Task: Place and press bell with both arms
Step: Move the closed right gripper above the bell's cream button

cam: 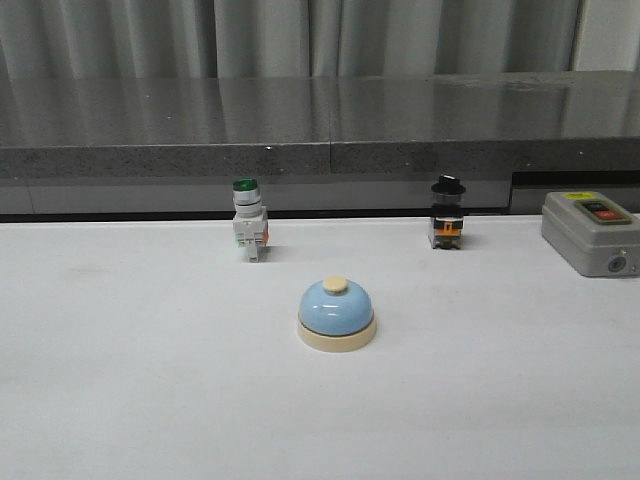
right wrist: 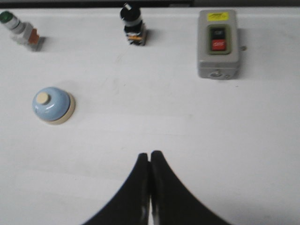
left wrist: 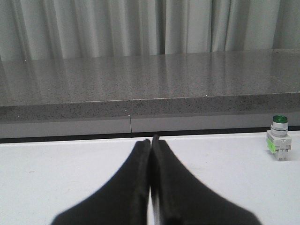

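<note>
The right gripper (right wrist: 149,157) has its fingers pressed flat together and holds nothing; it hangs high over the near right part of the table (cam: 120,400), looking down. The left gripper (left wrist: 151,143) is likewise closed with nothing in it, but sits low and level, close above the table on the left side, facing the far ledge (left wrist: 150,89). Neither arm shows in the front view, so both are well back from the objects.

The bell (cam: 337,312) stands upright near the middle of the table, apart from everything else, its cream button on top and untouched. In the right wrist view the bell (right wrist: 53,105) lies ahead of the closed fingers and well off to the left. The left wrist view does not show it at all; only the green switch (left wrist: 279,143) appears there, ahead and to the right, so the bell probably lies further right and nearer than that camera sees. From the front view alone the bell looks about midway between the two sides, so I cannot say which arm is nearer. Being a round dome, it has no long axis to line up with.

Further back, the green switch (cam: 248,230) stands far left of the bell and a black switch (cam: 447,213) far right. A grey box (cam: 592,232) with buttons sits at the far right edge.
</note>
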